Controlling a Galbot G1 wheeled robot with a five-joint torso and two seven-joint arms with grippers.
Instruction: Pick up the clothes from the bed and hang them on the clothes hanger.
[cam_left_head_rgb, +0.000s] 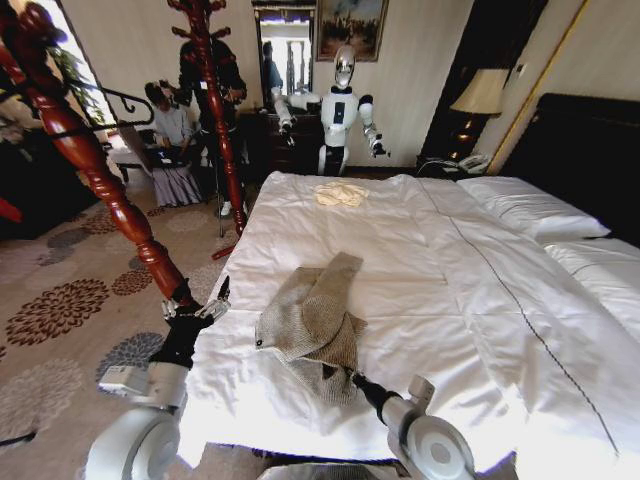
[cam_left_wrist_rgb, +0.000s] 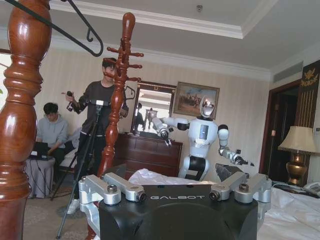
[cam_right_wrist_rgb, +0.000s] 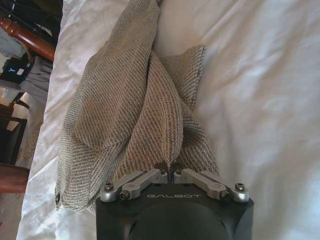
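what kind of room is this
Likely a hotel bedroom: a wide bed with white pillows, a bedside lamp with a phone, and patterned carpet.

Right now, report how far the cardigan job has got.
Done: nothing is hung; the cardigan lies crumpled on the bed. In hand: the right gripper is shut on the knit at its near edge. The left gripper waits open off the bed's side by the wooden stand. Left: lifting it and putting it on the black hanger hanging at the stand.
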